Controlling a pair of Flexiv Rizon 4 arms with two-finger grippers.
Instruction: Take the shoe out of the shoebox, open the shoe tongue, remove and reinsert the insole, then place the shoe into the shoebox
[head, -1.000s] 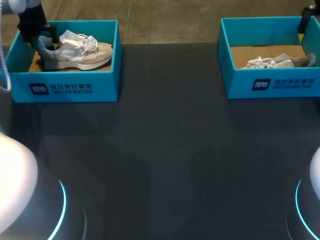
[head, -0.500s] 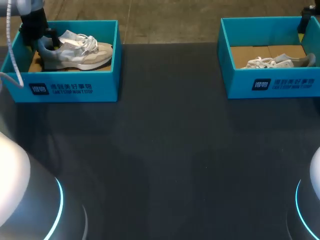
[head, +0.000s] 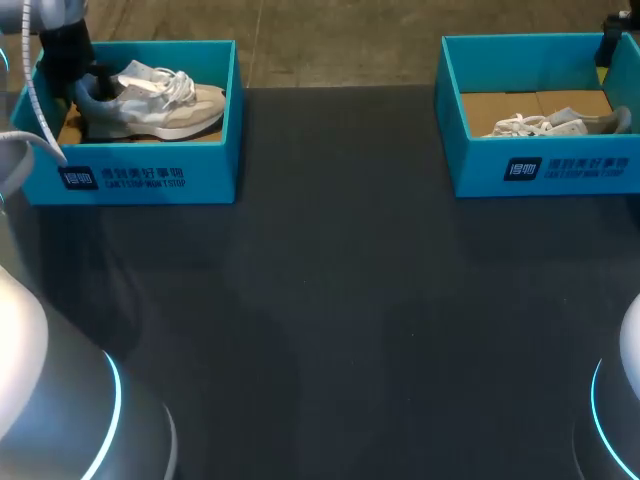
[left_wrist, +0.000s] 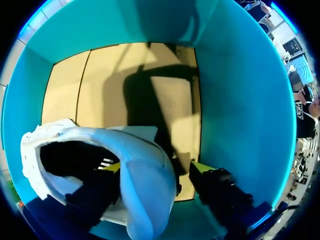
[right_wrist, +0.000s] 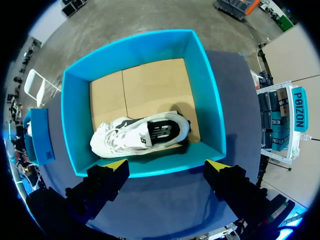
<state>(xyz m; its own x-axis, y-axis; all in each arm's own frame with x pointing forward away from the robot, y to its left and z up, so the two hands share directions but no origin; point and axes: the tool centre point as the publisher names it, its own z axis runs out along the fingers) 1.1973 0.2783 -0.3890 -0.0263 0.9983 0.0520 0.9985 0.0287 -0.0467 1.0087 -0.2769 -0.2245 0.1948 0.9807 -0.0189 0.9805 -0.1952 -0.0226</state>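
Observation:
A beige and white shoe (head: 150, 100) lies on its sole in the left teal shoebox (head: 130, 170), toe to the right. My left gripper (head: 80, 85) is down in that box at the shoe's heel. In the left wrist view the heel (left_wrist: 145, 185) stands between the fingers of my left gripper (left_wrist: 156, 167): one finger is inside the shoe's opening and the other is outside, with a small gap to the heel. A second white shoe (right_wrist: 142, 135) lies in the right teal shoebox (right_wrist: 145, 170). My right gripper (right_wrist: 166, 164) hangs open above that box's near wall.
The right shoebox (head: 545, 170), with its shoe (head: 555, 123), stands at the far right of the dark table (head: 330, 300). The left box's cardboard floor (left_wrist: 125, 85) shows ahead of my left gripper, and its teal walls stand close around it.
My left arm has shifted slightly at the shoe's heel and its cable has swung. The shoe, both boxes and my right arm have stayed put.

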